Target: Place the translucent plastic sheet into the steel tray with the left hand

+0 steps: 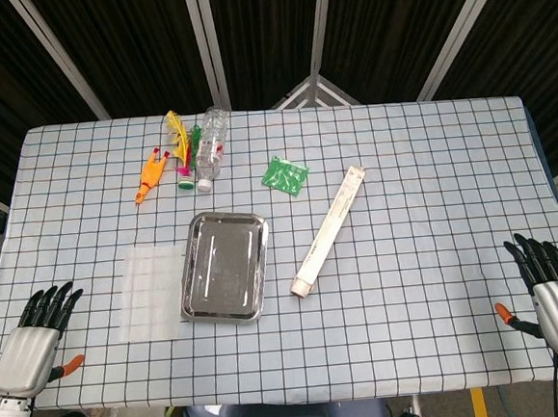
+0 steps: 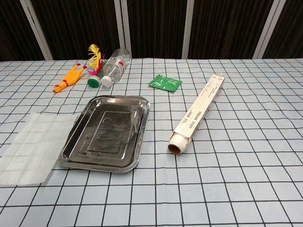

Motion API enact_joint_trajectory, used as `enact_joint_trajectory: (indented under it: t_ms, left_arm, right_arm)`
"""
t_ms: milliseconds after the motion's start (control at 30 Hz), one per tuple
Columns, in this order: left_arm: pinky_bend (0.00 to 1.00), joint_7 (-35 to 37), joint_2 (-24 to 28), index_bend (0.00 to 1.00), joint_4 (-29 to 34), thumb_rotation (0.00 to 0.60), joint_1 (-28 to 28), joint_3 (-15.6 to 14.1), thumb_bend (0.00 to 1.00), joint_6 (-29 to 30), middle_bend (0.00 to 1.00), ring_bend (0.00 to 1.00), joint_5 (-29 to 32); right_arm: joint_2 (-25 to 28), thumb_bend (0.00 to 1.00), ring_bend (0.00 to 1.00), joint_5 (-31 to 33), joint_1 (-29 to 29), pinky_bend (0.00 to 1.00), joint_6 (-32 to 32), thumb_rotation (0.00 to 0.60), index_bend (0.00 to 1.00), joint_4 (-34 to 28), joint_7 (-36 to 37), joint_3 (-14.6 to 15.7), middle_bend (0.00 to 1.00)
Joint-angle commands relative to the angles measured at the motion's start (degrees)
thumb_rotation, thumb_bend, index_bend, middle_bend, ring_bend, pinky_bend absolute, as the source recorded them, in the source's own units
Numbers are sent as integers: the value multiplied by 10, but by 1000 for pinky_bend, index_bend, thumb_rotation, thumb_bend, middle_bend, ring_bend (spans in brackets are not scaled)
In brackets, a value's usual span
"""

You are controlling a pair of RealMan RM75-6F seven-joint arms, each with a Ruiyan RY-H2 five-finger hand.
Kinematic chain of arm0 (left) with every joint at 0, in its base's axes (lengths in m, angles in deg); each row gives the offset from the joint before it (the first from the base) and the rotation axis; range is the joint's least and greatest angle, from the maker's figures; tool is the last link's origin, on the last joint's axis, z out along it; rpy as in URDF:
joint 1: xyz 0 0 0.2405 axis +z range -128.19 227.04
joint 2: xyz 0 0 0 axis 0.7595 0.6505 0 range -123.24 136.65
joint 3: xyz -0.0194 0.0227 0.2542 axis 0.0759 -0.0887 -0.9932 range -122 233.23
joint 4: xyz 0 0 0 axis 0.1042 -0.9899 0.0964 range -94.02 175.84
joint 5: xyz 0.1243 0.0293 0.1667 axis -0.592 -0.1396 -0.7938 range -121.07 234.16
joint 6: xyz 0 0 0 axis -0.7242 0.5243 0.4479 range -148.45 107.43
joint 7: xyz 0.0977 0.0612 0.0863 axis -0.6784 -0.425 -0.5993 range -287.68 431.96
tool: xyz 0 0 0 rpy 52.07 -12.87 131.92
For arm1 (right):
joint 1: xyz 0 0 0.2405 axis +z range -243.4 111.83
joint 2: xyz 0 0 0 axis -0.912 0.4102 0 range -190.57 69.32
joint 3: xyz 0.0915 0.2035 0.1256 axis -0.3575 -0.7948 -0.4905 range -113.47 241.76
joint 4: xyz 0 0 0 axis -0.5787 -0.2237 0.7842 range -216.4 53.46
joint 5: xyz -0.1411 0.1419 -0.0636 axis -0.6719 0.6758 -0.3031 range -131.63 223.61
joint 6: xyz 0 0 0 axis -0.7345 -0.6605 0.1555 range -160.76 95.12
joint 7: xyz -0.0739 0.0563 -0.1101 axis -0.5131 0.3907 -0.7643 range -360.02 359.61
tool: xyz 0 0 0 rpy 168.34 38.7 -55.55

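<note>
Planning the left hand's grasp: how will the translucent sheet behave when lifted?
The translucent plastic sheet lies thin and flat on the tablecloth, so it is probably floppy and very light. With no raised edge visible, the fingers may struggle to get under it, and it may slide instead.

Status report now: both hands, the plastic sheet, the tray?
Left hand and right hand open, holding nothing. Plastic sheet flat on table, beside steel tray, untouched. Tray empty, nothing between.

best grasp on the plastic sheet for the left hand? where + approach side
Likely the sheet's near-left corner or left edge, approached from the left, where the left robot hand already rests open. The sheet lies flat on the table, so there is nothing to wrap around; a thumb-and-finger pinch on a lifted edge suits it. Its right edge sits against or just under the tray rim, so avoid that side.
</note>
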Motion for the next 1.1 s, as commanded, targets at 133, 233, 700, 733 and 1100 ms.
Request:
enact_joint_trajectory:
  t_ms: [133, 233, 700, 733, 1100]
  left_arm:
    - [0, -2, -1, 0, 0, 600, 0, -1, 13, -1, 0, 0, 0]
    - [0, -6, -2, 0, 0, 600, 0, -2, 13, -4, 0, 0, 0]
    - [0, -49, -63, 0, -35, 600, -25, 6, 158, -44, 0, 0, 3]
    - [0, -53, -70, 0, -40, 600, -27, 7, 167, -48, 0, 0, 4]
    - [0, -86, -123, 0, -86, 600, -44, 6, 198, -79, 0, 0, 9]
  right_arm:
    - [0, 290, 0, 0, 0, 41, 0, 600, 0, 0, 0, 0, 0]
    - [1, 290, 0, -2, -1, 40, 3, 600, 0, -1, 2, 1, 0]
    - [0, 289, 0, -7, -2, 41, 6, 600, 0, -1, 5, 2, 0]
    - [0, 290, 0, -7, -2, 41, 6, 600, 0, 0, 5, 2, 0]
    - [0, 290, 0, -6, -2, 41, 6, 600, 0, 0, 7, 2, 0]
